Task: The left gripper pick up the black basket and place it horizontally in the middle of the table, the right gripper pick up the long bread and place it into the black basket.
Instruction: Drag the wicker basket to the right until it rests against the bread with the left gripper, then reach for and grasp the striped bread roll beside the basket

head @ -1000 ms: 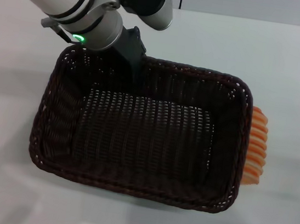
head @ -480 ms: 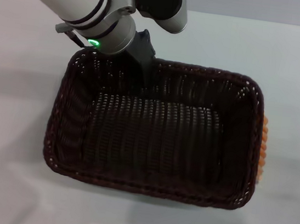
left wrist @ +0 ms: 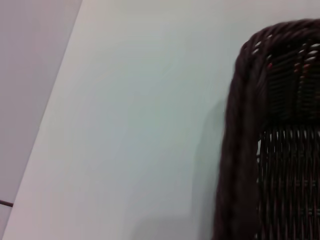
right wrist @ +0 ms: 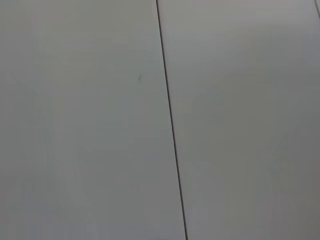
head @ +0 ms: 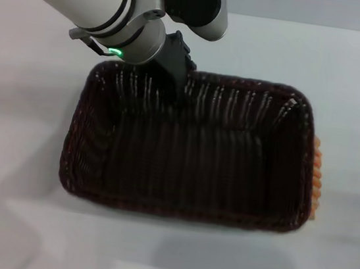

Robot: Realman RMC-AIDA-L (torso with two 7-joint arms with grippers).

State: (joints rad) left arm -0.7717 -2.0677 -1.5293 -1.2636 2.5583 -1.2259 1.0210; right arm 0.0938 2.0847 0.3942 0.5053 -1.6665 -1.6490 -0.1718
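The black basket [head: 191, 149] is a large dark woven wicker basket in the middle of the white table [head: 22, 120], lengthwise across the head view. My left gripper [head: 179, 80] is opening at the basket's far rim, left of its middle, and is letting it go. The basket's rim and wall also show in the left wrist view [left wrist: 260, 140]. The long bread [head: 316, 186], orange-brown with pale stripes, lies on the table right behind the basket's right end; only a thin strip of it shows. My right gripper is out of view.
The right wrist view shows only a plain grey surface with a thin dark seam [right wrist: 170, 120]. The table's far edge [head: 314, 24] runs behind the basket.
My left gripper has carried the basket to the right and levelled it. The basket now hides more of the long bread.
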